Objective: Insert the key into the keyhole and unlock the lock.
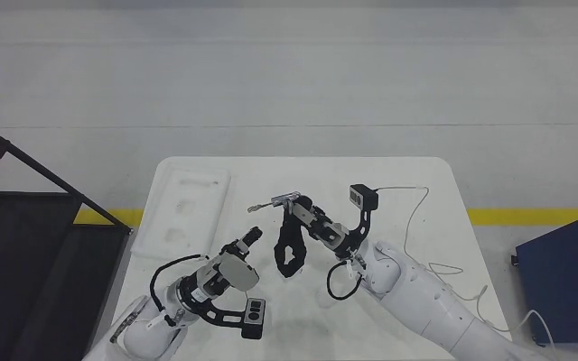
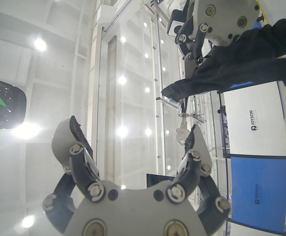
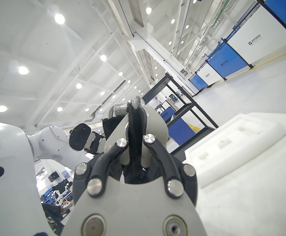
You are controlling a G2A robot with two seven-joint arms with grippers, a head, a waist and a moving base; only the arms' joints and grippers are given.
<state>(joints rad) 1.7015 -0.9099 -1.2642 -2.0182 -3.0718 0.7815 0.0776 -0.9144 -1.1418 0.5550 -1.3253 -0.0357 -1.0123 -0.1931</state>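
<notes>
A: Key?
B: Key hangs off the lock, blade end up into it. Bow sits just beside one L gripper finger; can't tell if touching.
A: L gripper?
B: Fingers spread wide, near the lock's key end.
A: Lock itself?
B: At the R gripper tips. R is pinched tight on black fabric w/ the lock, up off the table.
A: Else?
B: White foam tray on the table, well apart from the lock.

A pale grey polished floor spreads wide, crossed by a yellow painted stripe. A white round-cornered table stands on it. Overhead, a white beamed ceiling carries bright round lamps. Blue-and-white partition panels and a black metal frame rack line the hall.
</notes>
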